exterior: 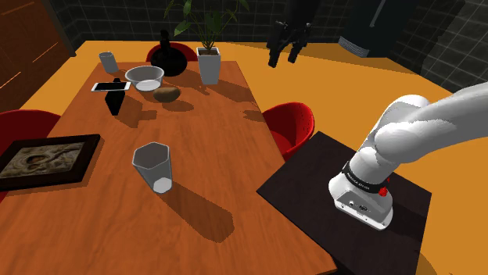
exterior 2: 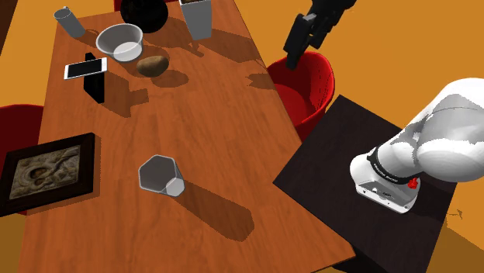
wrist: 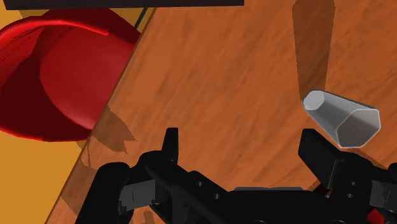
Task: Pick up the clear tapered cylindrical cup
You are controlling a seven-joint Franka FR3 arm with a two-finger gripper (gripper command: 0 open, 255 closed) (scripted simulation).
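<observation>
Plainly, the faceted grey cup [exterior: 154,168] stands upright on the wooden table [exterior: 219,133], near the framed picture [exterior: 47,160] and well apart from the claw [exterior: 283,58], which hangs wide open and empty above a red chair [exterior: 291,125]. It looks light, stiff, slick and perhaps breakable, so a gentle hold across 2 opposite flat facets just under the wider rim seems safest.

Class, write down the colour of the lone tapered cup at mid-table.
The tapered, hexagon-rimmed cup is pale grey; the shoulder view shows it best.
</observation>
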